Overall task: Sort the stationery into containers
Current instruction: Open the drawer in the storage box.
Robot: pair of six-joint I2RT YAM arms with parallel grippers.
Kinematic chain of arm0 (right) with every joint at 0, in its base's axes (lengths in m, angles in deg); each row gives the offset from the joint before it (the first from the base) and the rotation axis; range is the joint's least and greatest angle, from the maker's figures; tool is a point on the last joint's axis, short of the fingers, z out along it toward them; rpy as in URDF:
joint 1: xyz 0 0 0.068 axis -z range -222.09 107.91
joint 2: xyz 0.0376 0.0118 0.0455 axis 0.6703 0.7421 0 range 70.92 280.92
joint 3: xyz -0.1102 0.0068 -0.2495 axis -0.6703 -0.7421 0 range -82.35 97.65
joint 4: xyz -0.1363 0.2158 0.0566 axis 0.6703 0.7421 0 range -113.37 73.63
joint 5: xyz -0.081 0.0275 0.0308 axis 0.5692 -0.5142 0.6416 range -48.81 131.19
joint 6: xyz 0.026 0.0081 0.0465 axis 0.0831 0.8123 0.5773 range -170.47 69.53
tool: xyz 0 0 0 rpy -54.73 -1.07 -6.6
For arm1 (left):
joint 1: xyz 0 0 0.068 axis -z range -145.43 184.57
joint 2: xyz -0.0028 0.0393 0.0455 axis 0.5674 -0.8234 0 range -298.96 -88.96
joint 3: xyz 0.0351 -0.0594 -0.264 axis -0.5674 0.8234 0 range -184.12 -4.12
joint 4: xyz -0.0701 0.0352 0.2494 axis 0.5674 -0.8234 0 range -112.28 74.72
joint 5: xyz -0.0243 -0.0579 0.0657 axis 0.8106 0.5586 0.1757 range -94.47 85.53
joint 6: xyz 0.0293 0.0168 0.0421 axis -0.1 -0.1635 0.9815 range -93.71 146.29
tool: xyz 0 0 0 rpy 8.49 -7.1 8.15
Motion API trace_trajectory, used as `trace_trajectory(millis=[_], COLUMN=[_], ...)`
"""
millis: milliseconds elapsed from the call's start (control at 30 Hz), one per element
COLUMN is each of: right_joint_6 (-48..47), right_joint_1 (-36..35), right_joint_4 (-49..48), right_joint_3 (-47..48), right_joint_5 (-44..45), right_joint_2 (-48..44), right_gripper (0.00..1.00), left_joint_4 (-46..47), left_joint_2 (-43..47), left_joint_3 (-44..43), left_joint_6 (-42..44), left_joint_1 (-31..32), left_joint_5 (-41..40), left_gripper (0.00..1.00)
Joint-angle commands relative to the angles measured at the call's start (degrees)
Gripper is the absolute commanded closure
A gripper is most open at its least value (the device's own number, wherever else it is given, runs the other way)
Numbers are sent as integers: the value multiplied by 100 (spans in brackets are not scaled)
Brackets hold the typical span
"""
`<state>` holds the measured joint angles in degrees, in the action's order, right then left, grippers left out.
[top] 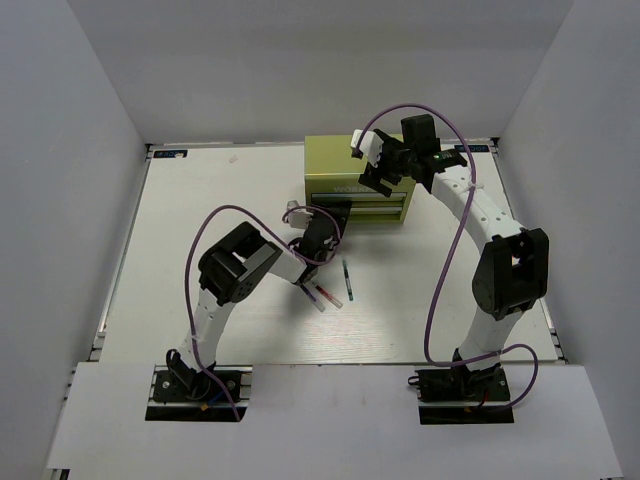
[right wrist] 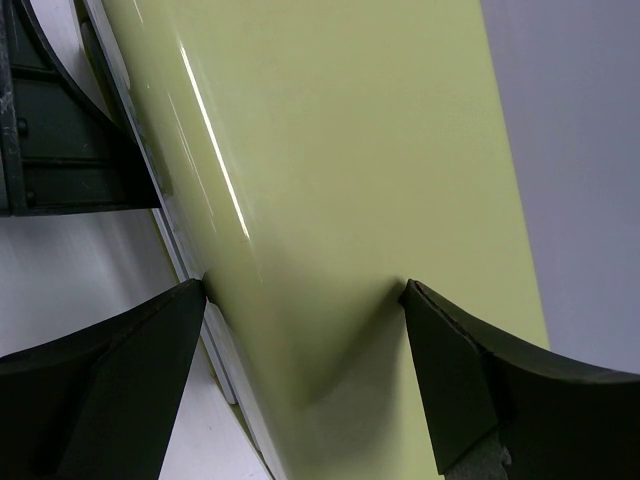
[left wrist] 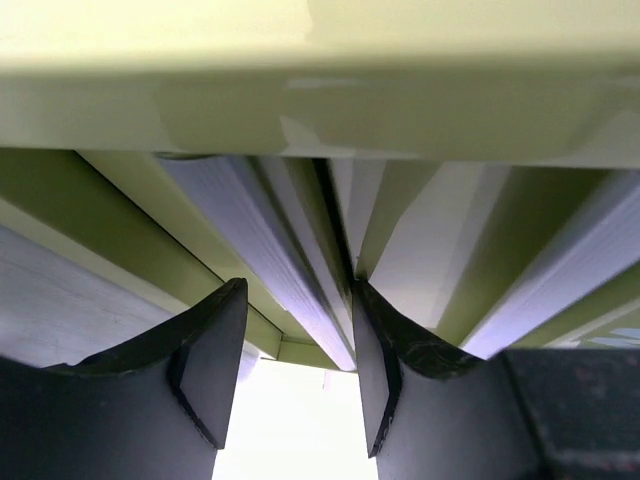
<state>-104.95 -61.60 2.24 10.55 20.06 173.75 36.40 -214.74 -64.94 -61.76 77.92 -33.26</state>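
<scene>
right gripper (right wrist: 305, 292) spread wide, empty, tips on top of the yellow-green chest (top: 335, 160). left gripper (left wrist: 297, 300) part open at a drawer lip, not closed on it. green pen (top: 347, 282) and red-pink pen (top: 325, 295) lie on the table (top: 220, 190) in front of the chest. risk: jaws slip off the thin lip; a weak brace lets the chest drag.

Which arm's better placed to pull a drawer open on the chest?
Left. The left gripper is at the chest's front, open, right at the drawers. The right gripper sits open over the chest's top, off the front; likely better for bracing.
</scene>
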Motion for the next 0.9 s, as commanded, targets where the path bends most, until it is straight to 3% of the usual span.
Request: trace_trajectory(millis=[0,567,800,867], right_joint_6=[34,16,7,7], right_joint_1=[61,78,52,52], right_joint_4=[278,489,586,621], right_joint_3=[140,105,140,149], right_joint_5=[100,91,82,73], right_joint_2=[150,150,185,194], right_gripper=[15,15,18,18], left_joint_4=[-44,157,281,351], left_joint_2=[-96,-271,-325,-325], left_joint_3=[-202,-255,-308,-256], left_joint_6=[-63,-274,-274,-274], left_joint_1=[-107,-275,-275,-275], left_joint_5=[-126,-232,-232,-179], left_gripper=[44,52,63,70])
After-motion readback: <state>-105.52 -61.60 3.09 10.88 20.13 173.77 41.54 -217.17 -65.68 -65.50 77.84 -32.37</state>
